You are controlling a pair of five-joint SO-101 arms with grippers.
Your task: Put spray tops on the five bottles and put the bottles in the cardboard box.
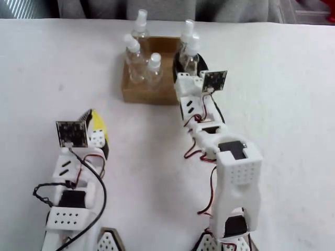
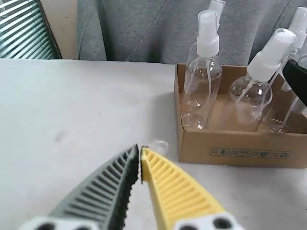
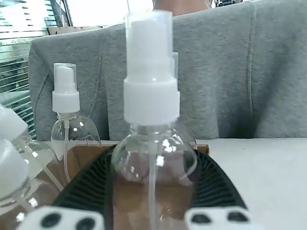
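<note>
At the right edge of the cardboard box [image 1: 140, 95], we see the right gripper [image 1: 188, 67] clamped around a capped bottle [image 1: 191, 52]; near left, the left gripper [image 2: 139, 152] sits pinched closed over the table [image 1: 277, 78].

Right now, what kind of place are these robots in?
Probably an indoor lab or hobby workbench: the left arm and the right arm, which holds a spray bottle, have loose wires and stand on a plain white table, with window blinds behind.
</note>
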